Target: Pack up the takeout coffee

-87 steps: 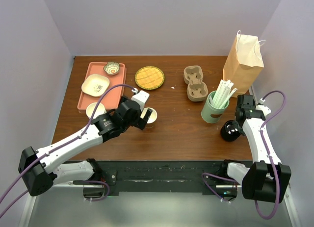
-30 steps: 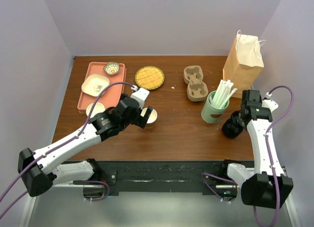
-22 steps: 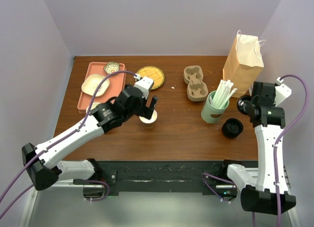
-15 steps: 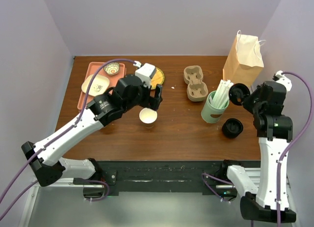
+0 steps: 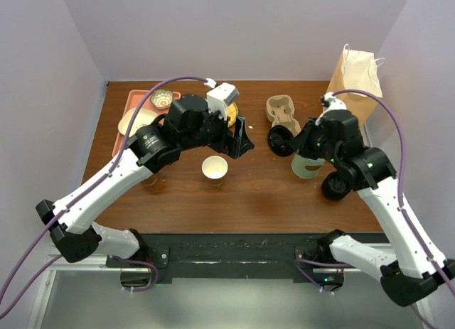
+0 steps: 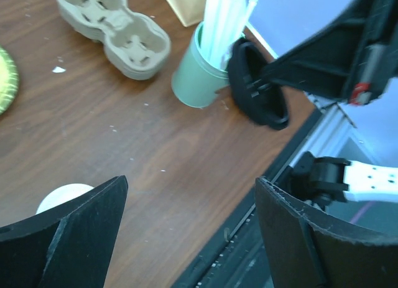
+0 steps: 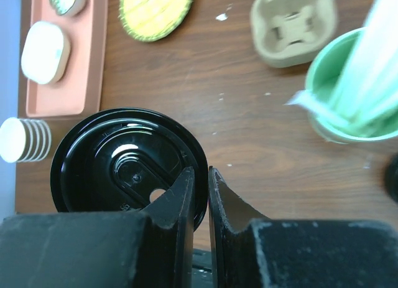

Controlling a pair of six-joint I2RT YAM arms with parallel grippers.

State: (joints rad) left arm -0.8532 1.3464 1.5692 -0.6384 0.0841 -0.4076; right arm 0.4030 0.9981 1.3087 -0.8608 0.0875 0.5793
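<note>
A small cream-tan paper cup [image 5: 215, 169] stands open-topped on the table, with no lid on it. Its white rim shows at the lower left of the left wrist view [image 6: 65, 195]. My left gripper [image 5: 239, 141] hovers open and empty above and to the right of the cup; in its own view [image 6: 186, 232] nothing lies between the fingers. My right gripper [image 5: 290, 138] is shut on the rim of a round black lid [image 5: 277, 141] and holds it in the air left of the straw cup. The lid also shows in the right wrist view [image 7: 127, 167] and the left wrist view [image 6: 258, 83].
A pale-green cup of white straws [image 5: 307, 165] and a stack of black lids [image 5: 336, 185] stand at the right. A pulp cup carrier [image 5: 282, 112], a brown paper bag [image 5: 355, 80], a yellow coaster [image 7: 155, 5], a pink tray [image 5: 135, 101] and stacked lidless cups [image 7: 25, 139] are also there.
My right gripper took a black lid from the stack at the right and carried it up and left. My left gripper rose from the paper cup and moved right.
</note>
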